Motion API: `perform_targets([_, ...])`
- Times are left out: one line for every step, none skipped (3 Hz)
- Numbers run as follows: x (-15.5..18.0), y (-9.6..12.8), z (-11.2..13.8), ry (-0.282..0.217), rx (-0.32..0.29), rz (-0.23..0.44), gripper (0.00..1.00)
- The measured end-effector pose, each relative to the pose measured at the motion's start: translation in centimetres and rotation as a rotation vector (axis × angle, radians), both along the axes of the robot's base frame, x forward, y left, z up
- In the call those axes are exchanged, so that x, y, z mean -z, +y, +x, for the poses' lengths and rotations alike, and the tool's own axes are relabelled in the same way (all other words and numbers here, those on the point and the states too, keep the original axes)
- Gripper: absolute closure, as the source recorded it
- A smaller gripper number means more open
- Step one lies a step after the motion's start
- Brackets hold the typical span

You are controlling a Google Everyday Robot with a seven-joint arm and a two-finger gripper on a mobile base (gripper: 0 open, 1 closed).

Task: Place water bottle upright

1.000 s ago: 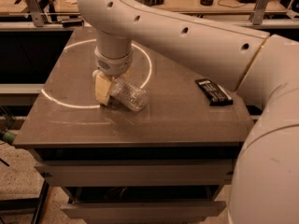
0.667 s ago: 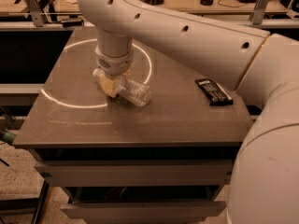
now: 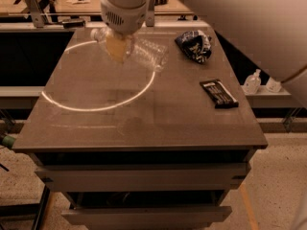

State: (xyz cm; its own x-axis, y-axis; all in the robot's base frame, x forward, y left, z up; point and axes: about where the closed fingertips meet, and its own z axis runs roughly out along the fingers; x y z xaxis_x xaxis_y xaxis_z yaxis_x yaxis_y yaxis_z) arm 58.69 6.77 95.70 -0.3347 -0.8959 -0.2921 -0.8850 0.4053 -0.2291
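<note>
The water bottle (image 3: 146, 54) is clear crinkled plastic and lies nearly on its side, cap end to the left and base to the right. It hangs over the far part of the table (image 3: 144, 128). My gripper (image 3: 117, 47) comes down from the top of the view, and its yellowish fingers (image 3: 115, 49) are closed around the bottle near its neck. The bottle is raised well off the tabletop. The neck and label are mostly hidden behind the fingers.
A crumpled dark blue snack bag (image 3: 194, 44) lies at the far right. A black bar-shaped packet (image 3: 219, 93) lies at the right edge. A white ring (image 3: 96, 107) is marked on the tabletop. Small pump bottles (image 3: 252, 82) stand on a ledge beyond the right edge.
The bottle was lying on the table under my gripper. Now my gripper holds it farther back and well above the surface. My arm has also moved aside, and the snack bag now shows.
</note>
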Motion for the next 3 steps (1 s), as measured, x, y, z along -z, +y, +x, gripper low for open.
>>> perform_targets([-5.8,-0.6,-2.2,-0.092,-0.127,0.165,1.0])
perform_targets([-7.9,0.0,-2.4,-0.171,-0.246,0.366,1.0])
perform_targets([-9.3,1.5,-2.5,-0.24,-0.357,0.612,1.0])
